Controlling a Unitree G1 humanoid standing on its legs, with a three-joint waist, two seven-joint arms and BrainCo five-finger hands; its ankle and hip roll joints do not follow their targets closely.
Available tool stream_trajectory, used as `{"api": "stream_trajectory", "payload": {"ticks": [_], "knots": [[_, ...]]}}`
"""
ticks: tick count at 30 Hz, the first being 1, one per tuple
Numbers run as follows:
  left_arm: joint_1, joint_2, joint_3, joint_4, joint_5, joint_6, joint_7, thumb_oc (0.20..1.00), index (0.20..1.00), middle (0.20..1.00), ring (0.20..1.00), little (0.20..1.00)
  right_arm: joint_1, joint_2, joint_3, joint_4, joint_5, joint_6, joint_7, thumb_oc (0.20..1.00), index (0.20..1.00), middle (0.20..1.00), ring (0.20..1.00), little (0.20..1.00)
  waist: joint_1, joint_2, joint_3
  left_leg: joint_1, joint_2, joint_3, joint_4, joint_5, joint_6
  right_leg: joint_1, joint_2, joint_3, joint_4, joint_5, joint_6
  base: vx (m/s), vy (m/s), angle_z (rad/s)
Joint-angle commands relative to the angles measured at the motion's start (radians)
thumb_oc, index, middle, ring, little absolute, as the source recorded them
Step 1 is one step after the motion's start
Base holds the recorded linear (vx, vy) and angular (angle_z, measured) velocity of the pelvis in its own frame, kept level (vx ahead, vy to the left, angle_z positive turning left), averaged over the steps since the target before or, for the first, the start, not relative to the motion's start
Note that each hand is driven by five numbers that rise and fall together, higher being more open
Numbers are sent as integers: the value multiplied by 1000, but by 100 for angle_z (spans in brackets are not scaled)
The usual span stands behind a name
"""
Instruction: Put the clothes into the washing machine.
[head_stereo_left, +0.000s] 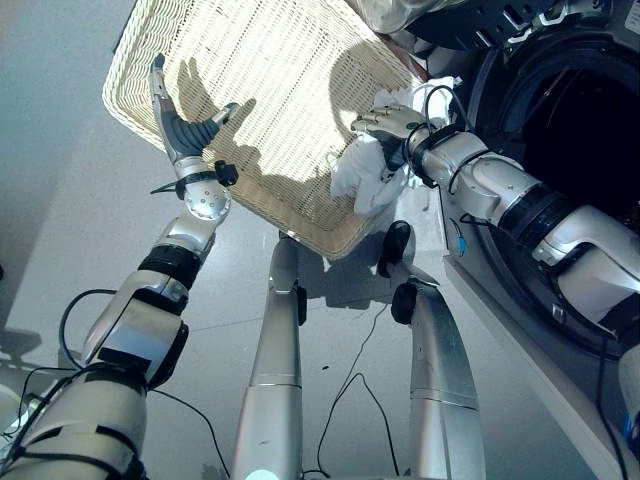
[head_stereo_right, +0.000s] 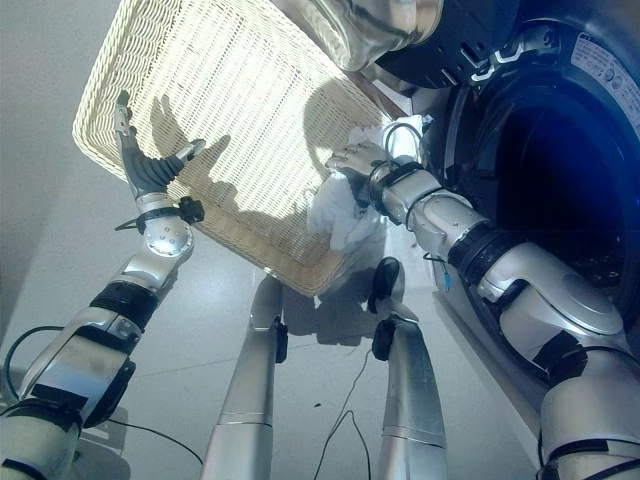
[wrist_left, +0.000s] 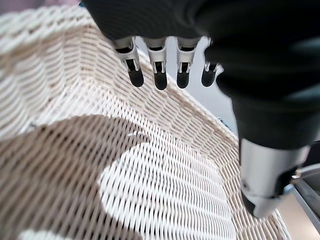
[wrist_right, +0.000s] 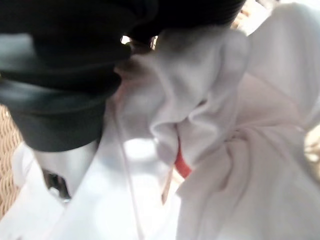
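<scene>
White garment (head_stereo_left: 362, 172), soft, light and limp, bunches at the wicker basket's (head_stereo_left: 200, 60) four o'clock rim; right hand (head_stereo_left: 392, 122) touches it mid-bundle, left hand (head_stereo_left: 178, 115) spread open.

Right hand (head_stereo_left: 392, 122) fingers buried in the white garment (head_stereo_left: 362, 172); washing machine (head_stereo_left: 560, 120) cut off at right.

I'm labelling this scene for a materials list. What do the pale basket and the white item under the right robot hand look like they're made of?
The cream rectangular woven basket looks like wicker or rattan-style weave, matte, with an open lattice showing through; it may be plastic imitation. The white crumpled garment touched by the right robot hand looks like soft matte fabric, probably cotton, going by its folds and bunching.
</scene>
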Motion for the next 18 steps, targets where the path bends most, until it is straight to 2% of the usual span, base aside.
{"api": "stream_trajectory", "payload": {"ticks": [1,7,8,9,10,15,18], "knots": [[-5,20,71,-2,-4,-21,18,1000,1000,1000,1000,1000,106,-51,24,-50,9,-14,103,1000,1000,1000,1000,1000,-17,-64,-15,21,-111,105,128,-142,78,78,90,-18,-311,251,101,0,0,0],[9,33,85,-8,-11,-25,3,1000,1000,1000,1000,1000,110,-72,24,-88,-27,-6,208,1000,1000,1000,1000,1000,-20,-70,-15,28,-107,105,129,-144,74,85,91,-17,-312,248,100,3,6,-2],[9,34,86,-8,-11,-26,1,1000,1000,1000,1000,1000,110,-71,24,-87,-26,-4,214,846,846,846,846,846,-19,-70,-15,29,-107,105,127,-144,74,86,90,-17,-313,248,100,0,0,0],[10,32,87,-4,-12,-29,-1,1000,1000,1000,1000,1000,111,-65,24,-85,-37,-5,236,410,410,410,410,410,-19,-69,-15,30,-108,105,128,-144,74,86,91,-16,-313,248,99,0,0,0],[11,29,89,-3,-10,-30,-1,1000,1000,1000,1000,1000,109,-64,25,-86,-40,-4,248,200,200,200,200,200,-20,-69,-15,30,-107,105,128,-144,73,86,90,-15,-314,248,99,0,0,0],[17,22,92,-2,-11,-34,0,1000,1000,1000,1000,1000,113,-43,22,-82,-96,5,312,200,200,200,200,200,-19,-61,-15,26,-110,107,132,-143,73,80,89,-14,-310,248,97,0,0,0],[16,19,95,2,-15,-35,-2,1000,1000,1000,1000,1000,111,-35,21,-78,-119,6,318,200,200,200,200,200,-19,-60,-15,31,-110,108,131,-143,73,84,89,-13,-313,248,96,0,0,0]]}}
